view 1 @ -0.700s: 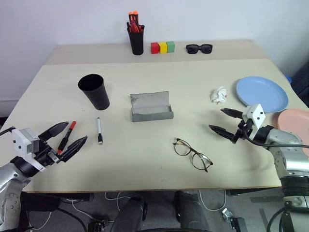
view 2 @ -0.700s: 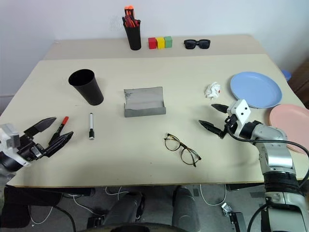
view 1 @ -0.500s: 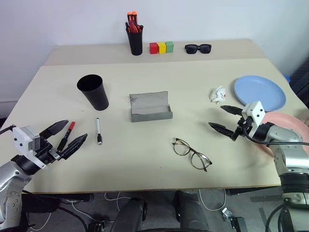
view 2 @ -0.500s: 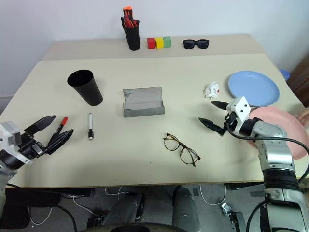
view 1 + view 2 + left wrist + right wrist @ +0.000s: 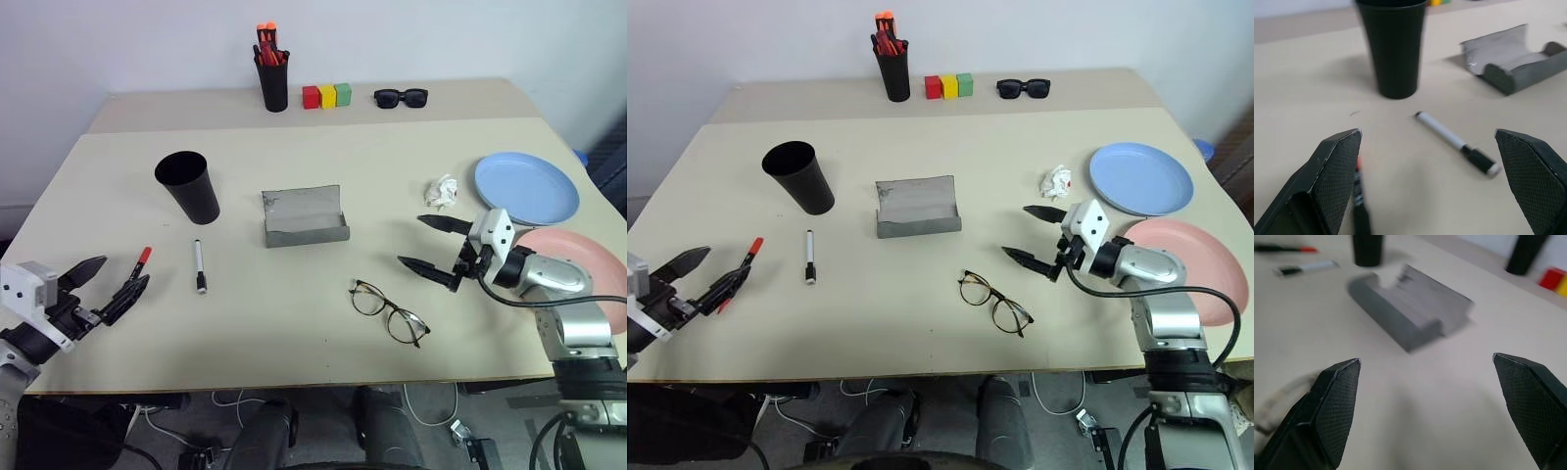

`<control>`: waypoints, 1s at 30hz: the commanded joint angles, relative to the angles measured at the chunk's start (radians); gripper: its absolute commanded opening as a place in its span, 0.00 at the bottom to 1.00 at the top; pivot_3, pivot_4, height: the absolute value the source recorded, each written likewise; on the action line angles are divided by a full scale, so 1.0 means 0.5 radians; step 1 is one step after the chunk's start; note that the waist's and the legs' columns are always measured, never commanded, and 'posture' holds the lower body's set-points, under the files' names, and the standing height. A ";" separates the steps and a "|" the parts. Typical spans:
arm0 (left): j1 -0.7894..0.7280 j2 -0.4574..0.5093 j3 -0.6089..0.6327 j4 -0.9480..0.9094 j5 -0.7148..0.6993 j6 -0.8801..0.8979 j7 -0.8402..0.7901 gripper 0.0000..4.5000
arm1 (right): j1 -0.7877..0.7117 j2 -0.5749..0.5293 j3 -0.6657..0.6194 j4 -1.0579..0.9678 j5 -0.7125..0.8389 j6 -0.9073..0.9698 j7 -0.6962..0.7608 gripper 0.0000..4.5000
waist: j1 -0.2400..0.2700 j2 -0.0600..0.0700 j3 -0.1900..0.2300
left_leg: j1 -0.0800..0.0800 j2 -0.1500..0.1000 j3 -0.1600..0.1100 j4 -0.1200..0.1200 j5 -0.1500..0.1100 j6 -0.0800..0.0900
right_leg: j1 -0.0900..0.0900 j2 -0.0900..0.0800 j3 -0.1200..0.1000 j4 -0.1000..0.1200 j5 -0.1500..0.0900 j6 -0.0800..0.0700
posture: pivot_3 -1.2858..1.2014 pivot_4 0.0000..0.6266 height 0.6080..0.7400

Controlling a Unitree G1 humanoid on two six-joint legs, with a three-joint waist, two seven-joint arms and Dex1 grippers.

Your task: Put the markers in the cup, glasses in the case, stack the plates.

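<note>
**Both hands spread, nothing sorted yet**

I take the grey case (image 5: 305, 217) as my landmark: it lies open and empty mid-counter (image 5: 323, 157), its long axis running across. Left of it stands the tapered black plastic cup (image 5: 188, 185), upright and empty. Below the cup lie the white marker (image 5: 199, 264), black cap toward me, and the red-capped marker (image 5: 134, 271), cap pointing away. The wire glasses (image 5: 390, 312) rest nearer me than the case, folded. Right of the case sit the blue plate (image 5: 526, 189) and pink plate (image 5: 578, 269), side by side. My left hand (image 5: 101, 286) hovers spread by the red-capped marker; my right hand (image 5: 426, 245) is spread between glasses and plates.
</note>
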 commanded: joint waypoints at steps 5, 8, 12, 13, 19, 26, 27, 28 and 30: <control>-0.068 0.125 -0.057 -0.040 0.218 0.164 0.233 1.00 | 0.064 0.013 0.058 -0.444 0.130 0.119 0.017 0.98 | 0.009 -0.002 -0.001 | 0.000 0.000 0.001 0.001 0.000 0.000 | 0.000 0.000 0.001 -0.001 0.000 0.001 | 0.52 0.24 1.00; -0.060 0.164 -0.059 -0.101 0.286 0.317 0.365 1.00 | 0.054 0.045 0.090 -0.462 0.110 0.111 -0.017 0.98 | 0.009 -0.002 -0.001 | 0.000 0.000 0.001 0.000 0.000 -0.001 | 0.000 0.001 0.001 0.000 0.000 0.001 | 0.52 0.24 1.00; -0.108 0.250 -0.109 -0.050 0.256 0.706 0.432 1.00 | 0.059 0.086 0.143 -0.470 0.079 0.094 -0.054 0.98 | 0.002 -0.002 0.000 | 0.000 0.002 0.001 0.000 -0.001 -0.002 | -0.002 0.004 0.002 0.000 0.001 0.001 | 0.52 0.24 1.00; -0.135 0.250 -0.122 -0.058 0.271 0.737 0.461 1.00 | 0.063 0.090 0.148 -0.469 0.074 0.088 -0.057 0.98 | 0.001 -0.001 0.000 | 0.000 0.002 0.001 0.000 -0.001 -0.002 | -0.002 0.004 0.002 0.000 0.001 0.001 | 0.52 0.24 1.00; -0.355 0.265 -0.175 -0.110 0.134 1.332 0.592 1.00 | 0.059 0.095 0.154 -0.456 0.069 0.080 -0.083 0.98 | 0.006 -0.003 -0.001 | 0.000 0.001 0.000 0.001 -0.001 -0.002 | -0.002 0.005 0.002 0.001 0.001 0.001 | 0.52 0.24 1.00; -0.533 0.287 -0.313 -0.099 0.155 1.635 0.676 0.88 | 0.045 0.104 0.157 -0.420 0.052 0.079 -0.119 1.00 | -0.008 -0.003 -0.001 | 0.001 0.002 0.001 0.000 -0.002 -0.005 | -0.003 0.008 0.003 0.001 0.002 0.000 | 0.52 0.24 1.00; -0.526 0.314 -0.344 -0.097 0.175 1.639 0.664 0.81 | 0.045 0.102 0.156 -0.415 0.047 0.079 -0.126 1.00 | -0.010 -0.003 -0.001 | 0.001 0.002 0.001 0.000 -0.002 -0.005 | -0.003 0.008 0.003 0.001 0.002 0.000 | 0.52 0.24 1.00; -0.518 0.336 -0.368 -0.100 0.193 1.641 0.653 0.70 | 0.045 0.101 0.154 -0.412 0.043 0.079 -0.130 1.00 | -0.012 -0.003 -0.001 | 0.001 0.002 0.001 0.000 -0.003 -0.005 | -0.004 0.008 0.003 0.001 0.002 0.000 | 0.52 0.24 1.00; -0.513 0.366 -0.398 -0.086 0.211 1.692 0.652 0.48 | 0.052 0.101 0.147 -0.411 0.038 0.083 -0.143 1.00 | -0.012 -0.003 -0.001 | 0.001 0.002 0.001 0.000 -0.003 -0.005 | -0.004 0.008 0.003 0.001 0.002 0.000 | 0.52 0.24 1.00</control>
